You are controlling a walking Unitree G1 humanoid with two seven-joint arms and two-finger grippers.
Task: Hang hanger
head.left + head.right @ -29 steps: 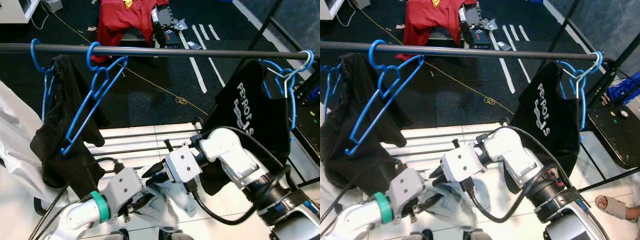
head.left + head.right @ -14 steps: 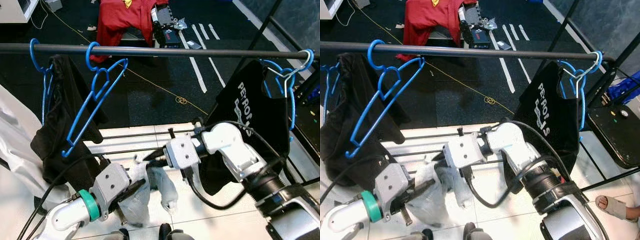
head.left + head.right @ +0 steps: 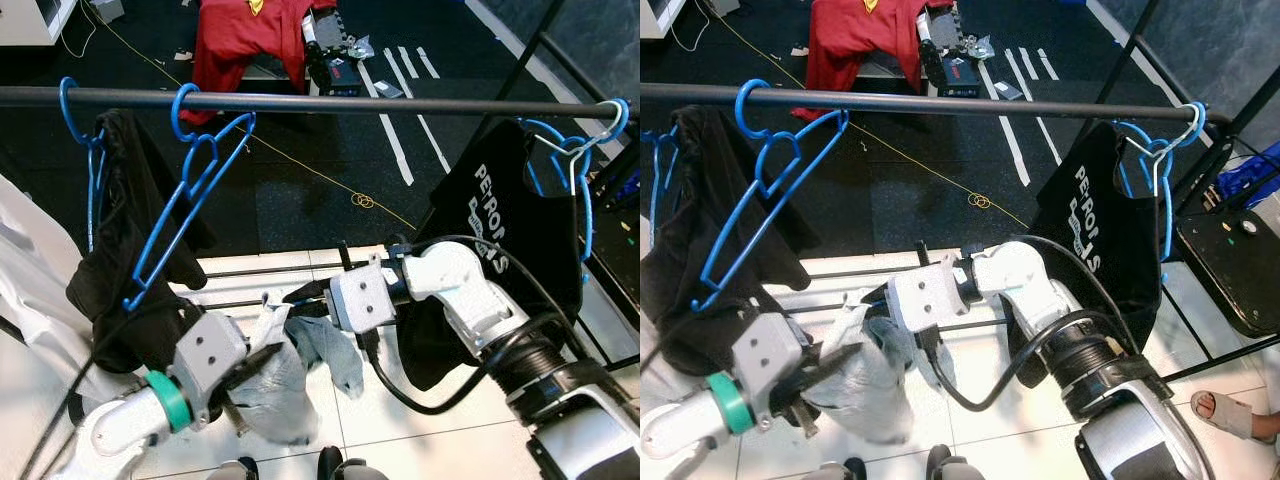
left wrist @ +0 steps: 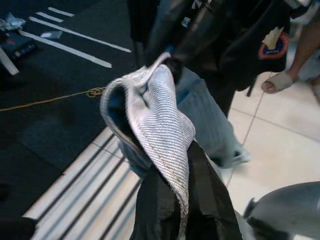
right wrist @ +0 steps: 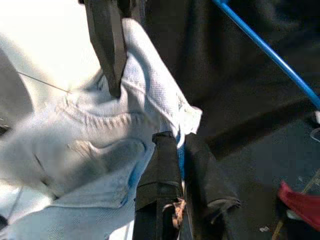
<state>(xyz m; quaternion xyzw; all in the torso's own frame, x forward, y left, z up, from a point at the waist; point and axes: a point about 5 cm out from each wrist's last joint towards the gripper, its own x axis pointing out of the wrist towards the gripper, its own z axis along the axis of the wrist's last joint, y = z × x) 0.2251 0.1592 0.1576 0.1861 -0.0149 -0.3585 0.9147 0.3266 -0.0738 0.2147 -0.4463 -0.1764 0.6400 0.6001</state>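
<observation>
A light blue-grey garment (image 3: 290,360) is held up between both arms, below the dark clothes rail (image 3: 330,102) and above the white tiled floor (image 3: 420,410). The left end effector (image 3: 262,358) is closed on one edge of the garment, as is seen in the left wrist view, where the fabric (image 4: 160,115) is pinched between the black fingers (image 4: 200,200). The right end effector (image 3: 298,296) is closed on the garment's upper edge, just below the rail's midpoint; in the right wrist view the cloth (image 5: 150,105) is clamped between its fingers (image 5: 160,185). An empty blue hanger (image 3: 185,200) is hooked on the rail, left of the garment and tilted, just beside a black garment (image 3: 130,250) hung on another blue hanger (image 3: 85,150). At the rail's right end a black printed T-shirt (image 3: 500,250) is hung on a further blue hanger (image 3: 570,165). Beyond the rail a red cloth (image 3: 250,40) is draped over an object on the dark floor. A person's sandalled foot (image 3: 1225,410) is seen near the rack's right leg
</observation>
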